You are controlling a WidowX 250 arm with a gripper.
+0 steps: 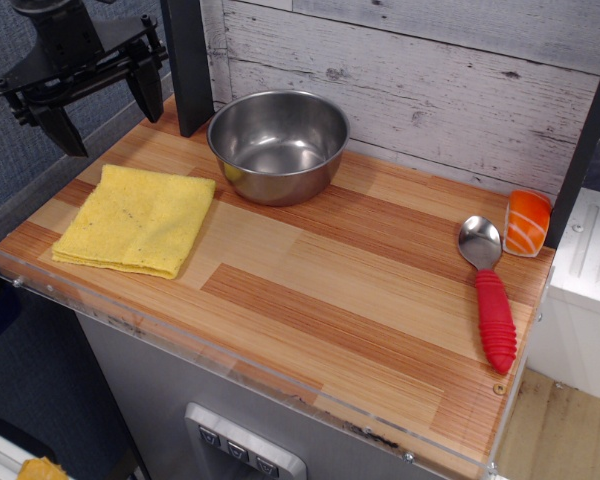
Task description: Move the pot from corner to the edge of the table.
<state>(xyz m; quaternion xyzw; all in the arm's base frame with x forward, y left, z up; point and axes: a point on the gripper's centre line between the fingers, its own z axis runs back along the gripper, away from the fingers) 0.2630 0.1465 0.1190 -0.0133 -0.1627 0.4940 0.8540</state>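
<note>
The pot [278,145] sat empty at the table's [310,300] back-left corner near the yellow cloth [137,219], and the gripper [102,100], fingers spread wide and empty above the left edge, should straddle the near rim squarely before dragging.

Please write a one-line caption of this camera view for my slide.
Open black claw hovers above the striped wooden table, left of the round shiny steel pot and near the folded yellow cloth.
</note>
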